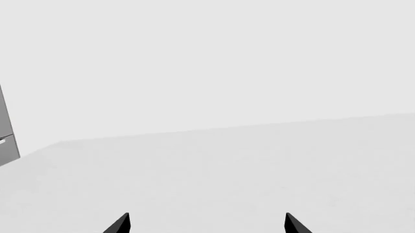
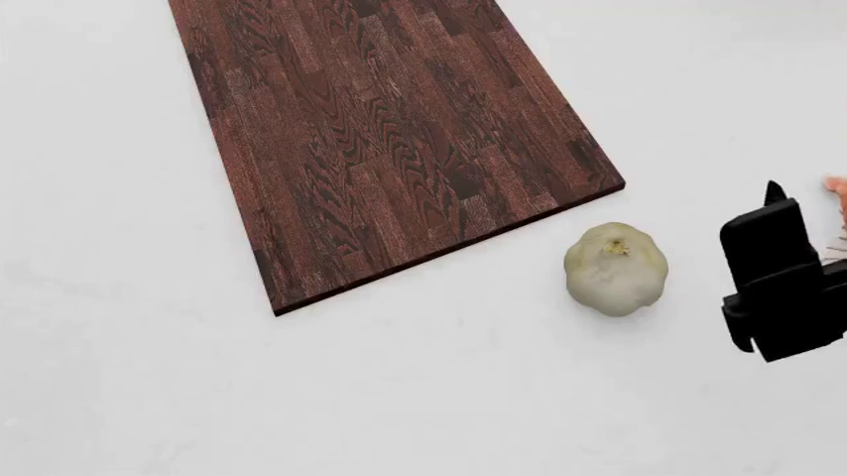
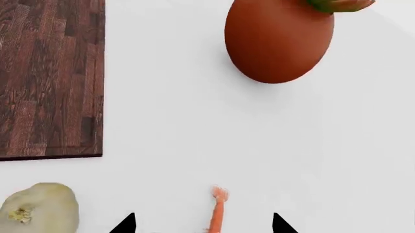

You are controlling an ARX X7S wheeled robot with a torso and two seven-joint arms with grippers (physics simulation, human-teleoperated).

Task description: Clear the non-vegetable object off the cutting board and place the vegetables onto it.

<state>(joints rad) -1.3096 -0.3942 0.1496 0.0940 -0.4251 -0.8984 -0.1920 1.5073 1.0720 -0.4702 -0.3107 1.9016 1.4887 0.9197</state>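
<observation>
Cutting board [image 2: 384, 139] bare in head view, dark parquet face with nothing resting on it; near right corner close to pale bulb [image 2: 616, 269], which sits on the white table [image 2: 133, 377] just off the board, not touching. Shrimp [image 3: 217, 213] already off the board, lying on the table between the right gripper [image 3: 202, 224] fingertips; fingertips apart, one either side, no contact visible. Head view shows only a pink sliver of it [image 2: 836, 186] past the gripper body at frame edge. Left gripper [image 1: 206, 224] fingertips likewise apart, over blank table, nothing between them. Yellow-green vegetable not identifiable with certainty; a green scrap [image 3: 337, 5] at the right wrist frame edge, beside a large reddish-brown egg-shaped object [image 3: 279, 41], could be it, too cropped to say. Handling estimate for bulb: probably light to moderate, firm, rounded and faintly lobed, so liable to roll or squirt out of a narrow pinch. Best taken across its widest girth from above, jaws well opened, stem dimple up, closing square to the sides. Short carry to the board corner; set down low rather than dropped, to prevent rolling off the edge. Shrimp judged slim, light, delicate at legs; no further grip apparently needed.
</observation>
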